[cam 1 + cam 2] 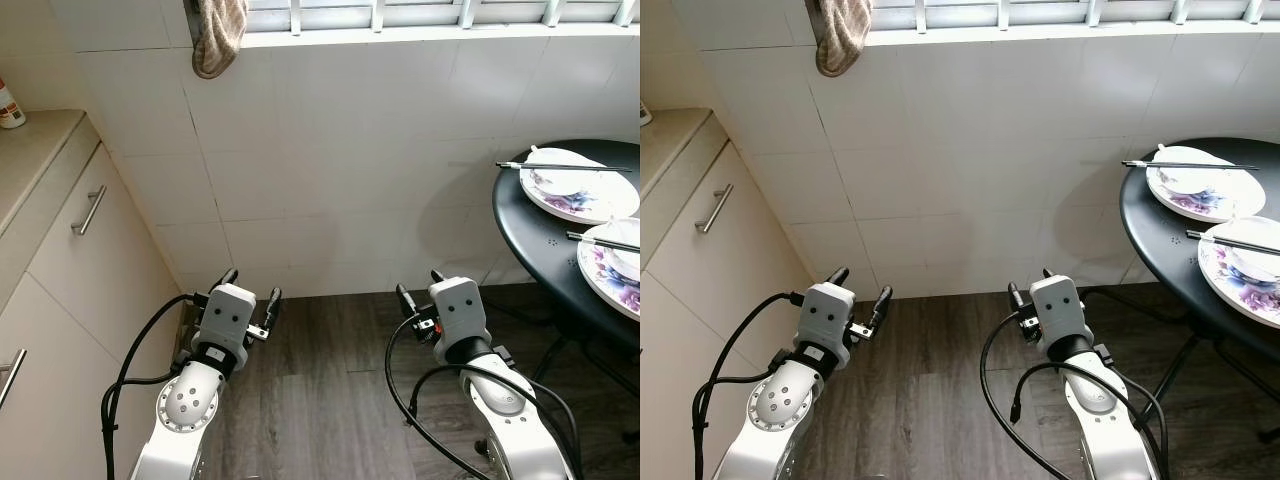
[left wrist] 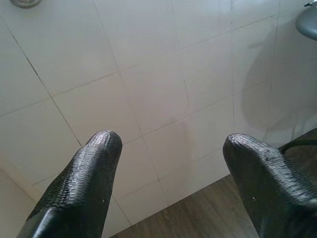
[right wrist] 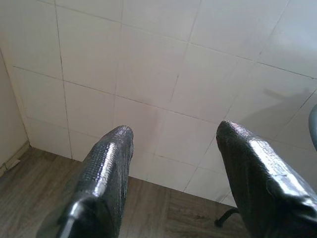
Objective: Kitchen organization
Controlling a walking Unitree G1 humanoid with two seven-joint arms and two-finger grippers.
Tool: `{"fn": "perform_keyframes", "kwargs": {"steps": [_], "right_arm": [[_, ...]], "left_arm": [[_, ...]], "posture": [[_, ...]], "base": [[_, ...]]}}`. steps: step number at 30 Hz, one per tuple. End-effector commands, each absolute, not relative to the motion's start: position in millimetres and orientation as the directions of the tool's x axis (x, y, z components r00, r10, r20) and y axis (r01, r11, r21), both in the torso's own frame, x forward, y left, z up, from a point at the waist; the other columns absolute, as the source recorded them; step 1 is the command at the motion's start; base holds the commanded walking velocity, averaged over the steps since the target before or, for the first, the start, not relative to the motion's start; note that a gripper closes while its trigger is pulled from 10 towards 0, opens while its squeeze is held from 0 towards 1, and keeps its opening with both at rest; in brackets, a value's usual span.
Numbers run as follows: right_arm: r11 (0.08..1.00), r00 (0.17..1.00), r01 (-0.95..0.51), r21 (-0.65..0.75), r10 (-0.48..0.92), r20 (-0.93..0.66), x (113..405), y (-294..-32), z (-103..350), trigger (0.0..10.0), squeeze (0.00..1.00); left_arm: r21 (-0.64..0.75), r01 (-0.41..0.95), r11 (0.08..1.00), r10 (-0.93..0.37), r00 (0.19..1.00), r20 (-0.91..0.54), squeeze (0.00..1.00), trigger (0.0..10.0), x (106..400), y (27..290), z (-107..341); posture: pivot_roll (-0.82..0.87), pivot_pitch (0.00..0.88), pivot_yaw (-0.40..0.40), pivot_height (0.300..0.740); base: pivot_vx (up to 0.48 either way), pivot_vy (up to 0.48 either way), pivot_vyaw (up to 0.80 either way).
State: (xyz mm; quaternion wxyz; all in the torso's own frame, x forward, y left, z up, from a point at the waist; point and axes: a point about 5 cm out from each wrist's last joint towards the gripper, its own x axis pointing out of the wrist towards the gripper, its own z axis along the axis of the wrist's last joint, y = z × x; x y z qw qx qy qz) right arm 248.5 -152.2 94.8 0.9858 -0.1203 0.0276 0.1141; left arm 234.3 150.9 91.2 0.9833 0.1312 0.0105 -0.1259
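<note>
1. Straight ahead stands a white tiled wall, the landmark for everything else; dark wood-look floor meets its foot.
2. Below the wall, over the floor, the left end effector hangs with its two black fingers spread wide and nothing between them; the left wrist view looks past them at the wall tiles.
3. Beside it, also low before the wall, the right end effector hangs with its fingers parted wide, holding nothing.
4. To the right of the wall stands a round black table, close against the tiles.
5. On the table sit two white plates with purple flower patterns: the far plate nearer the wall, the near plate further from it.
6. Each plate carries a white bowl, and a pair of dark chopsticks lies across the far one; another pair lies across the near one.
7. At the top of the wall, a brown cloth hangs from the window ledge.
8. Left of the wall runs a cream cabinet with metal bar handles; a bottle stands on its top, its label too small to read.
</note>
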Motion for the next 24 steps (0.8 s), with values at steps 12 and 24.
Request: {"fn": "perform_keyframes", "kwargs": {"steps": [12,24], "right_arm": [[0.955,0.954,-0.263,-0.134,0.237,-0.185,249,-152,91,10.0,0.0],[0.879,0.955,-0.297,-0.372,0.28,-0.101,249,-146,107,10.0,0.0]], "left_arm": [[0.121,0.255,0.959,-0.242,0.964,-0.114,0.0,10.0,263,135,93],[0.171,0.293,0.941,-0.277,0.954,-0.112,0.0,10.0,261,132,98]], "posture": [[-0.04,0.012,-0.031,0.74],[-0.03,0.013,-0.022,0.74]], "base": [[0.0,0.0,0.0],[0.0,0.0,0.0]]}}
